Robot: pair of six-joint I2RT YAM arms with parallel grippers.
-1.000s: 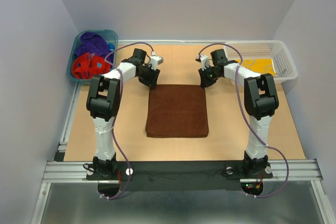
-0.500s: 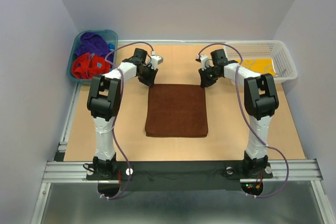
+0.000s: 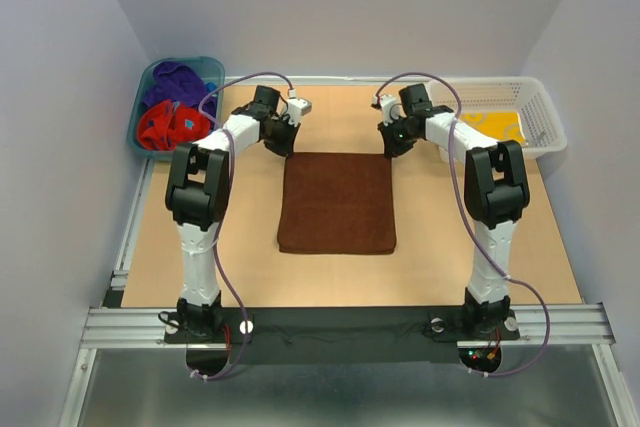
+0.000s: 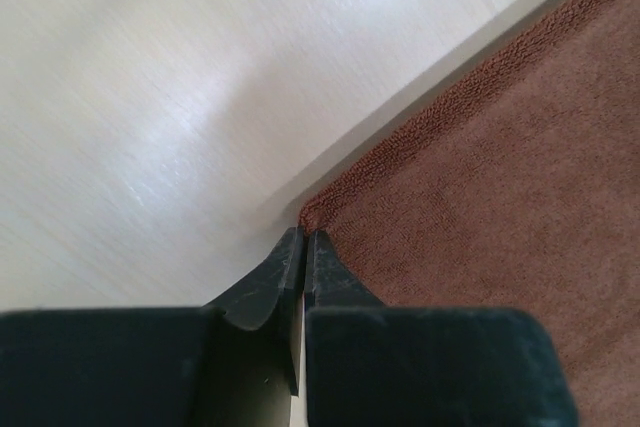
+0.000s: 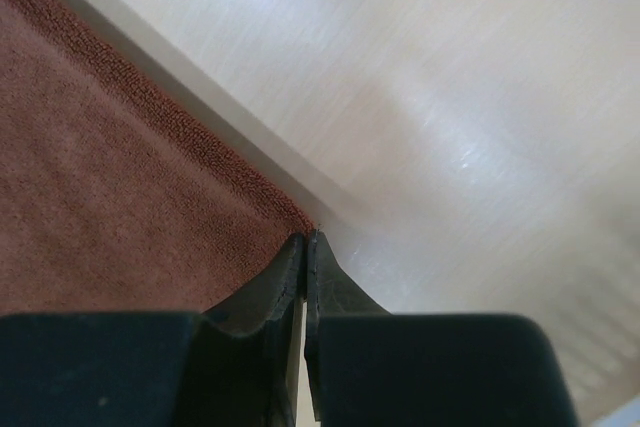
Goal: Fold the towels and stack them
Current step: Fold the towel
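Observation:
A plain brown towel (image 3: 338, 205) lies spread in the middle of the table. My left gripper (image 3: 287, 148) is at its far left corner, and my right gripper (image 3: 390, 147) is at its far right corner. In the left wrist view the left gripper (image 4: 303, 235) is shut, with the brown towel (image 4: 500, 197) corner pinched at its tips. The right gripper (image 5: 305, 237) is shut the same way on the brown towel (image 5: 100, 197). A shadow under the far edge shows it held slightly off the table.
A teal tub (image 3: 148, 87) at the far left holds a purple towel (image 3: 178, 80) and a red towel (image 3: 163, 127) with blue marks. A white mesh basket (image 3: 545, 117) at the far right holds a yellow towel (image 3: 492, 125). Bare tabletop (image 3: 480, 247) surrounds the brown towel.
The left gripper closed on the far left corner. Both grippers moved slightly away from the arm bases, drawing the whole towel with them.

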